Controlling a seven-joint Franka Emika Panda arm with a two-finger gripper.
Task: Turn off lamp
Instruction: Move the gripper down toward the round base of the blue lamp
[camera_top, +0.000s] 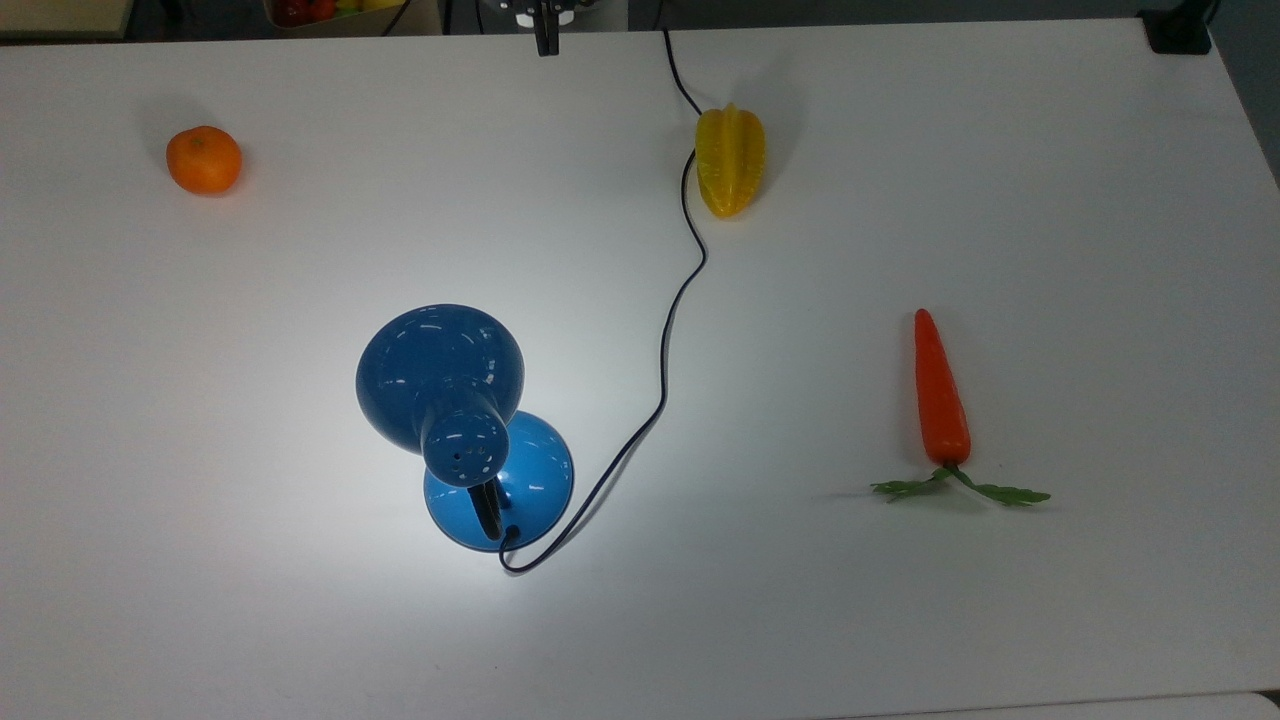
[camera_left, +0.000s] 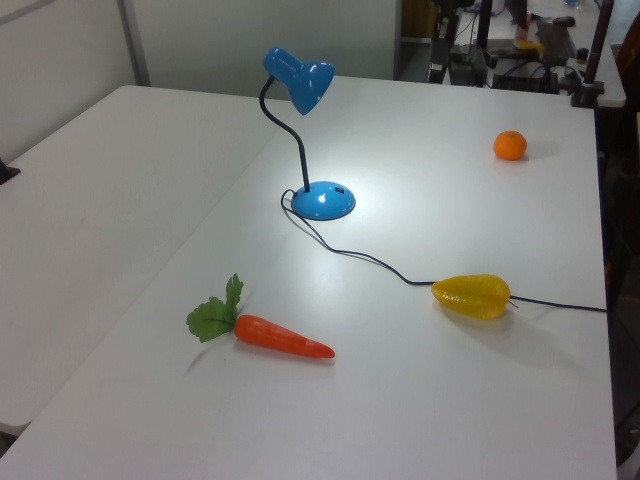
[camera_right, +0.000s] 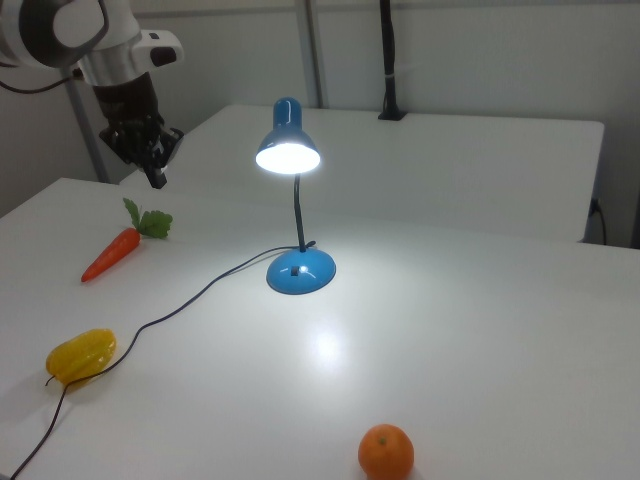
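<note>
Three fruit-and-veg props lie on a white table (camera_top: 900, 620) with the lamp (camera_top: 440, 385) between them. Nearest in the right view is an orange (camera_right: 386, 452), close to the front edge. Further in, by the right view's left edge, sits a yellow starfruit (camera_right: 80, 357) with the thin dark cord (camera_top: 664, 375) running right alongside it; whether they touch is unclear. The cord snakes across the table to the lamp's round blue base (camera_right: 300, 271), approx. mid-table. From the base a black neck rises and curves over to the blue bell shade, which faces down and is lit — a bright pool of light falls on the table around the base. Beyond that, toward the right view's left, a carrot (camera_right: 110, 253) with green leaves lies flat, well apart from the lamp. Nearer than the carrot, the gripper (camera_right: 156, 178) hangs above the table toward its left edge on a white-and-black arm, pointing down, its two fingers pressed together — holding nothing and well apart from the lamp.
</note>
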